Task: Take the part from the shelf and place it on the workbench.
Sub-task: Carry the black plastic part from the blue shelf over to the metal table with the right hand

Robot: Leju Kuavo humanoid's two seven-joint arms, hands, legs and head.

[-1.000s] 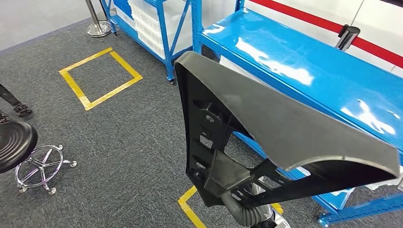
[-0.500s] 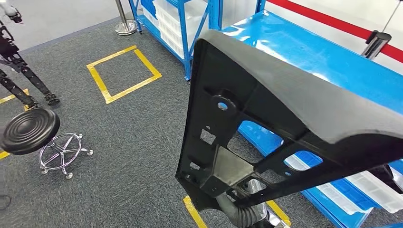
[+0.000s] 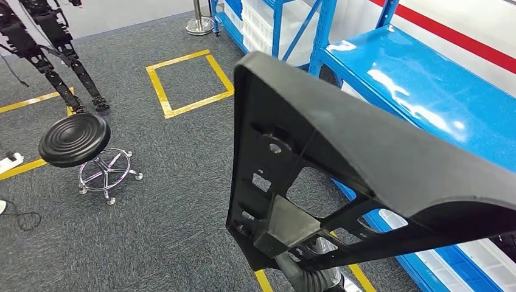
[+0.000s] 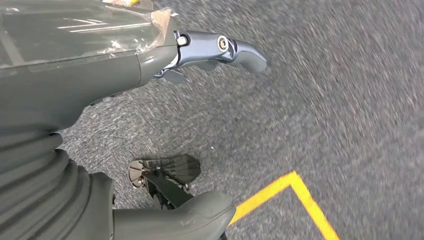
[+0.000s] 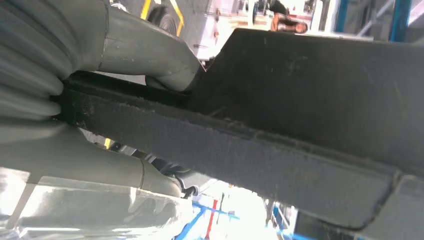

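A large black moulded part (image 3: pixel 341 158), ribbed with cut-outs on its underside, stands up close in front of me in the head view. My right hand (image 5: pixel 145 60) grips its lower edge, thumb on one face and fingers on the other; the part (image 5: pixel 300 115) crosses the right wrist view. The ribbed grey right wrist (image 3: pixel 310 277) shows below the part. My left hand (image 4: pixel 210 50) hangs over the grey carpet, fingers apart and holding nothing.
A blue rack (image 3: pixel 426 91) with a glossy top runs along the right, white bins (image 3: pixel 268 24) on another rack behind it. A black stool (image 3: pixel 76 139) stands at the left. Yellow tape square (image 3: pixel 188 82) on the carpet. Another robot's legs (image 3: pixel 48 48) at the far left.
The whole picture has shifted as the camera turned: stool and yellow square now sit further right. The part stays in my right hand, tilting slightly.
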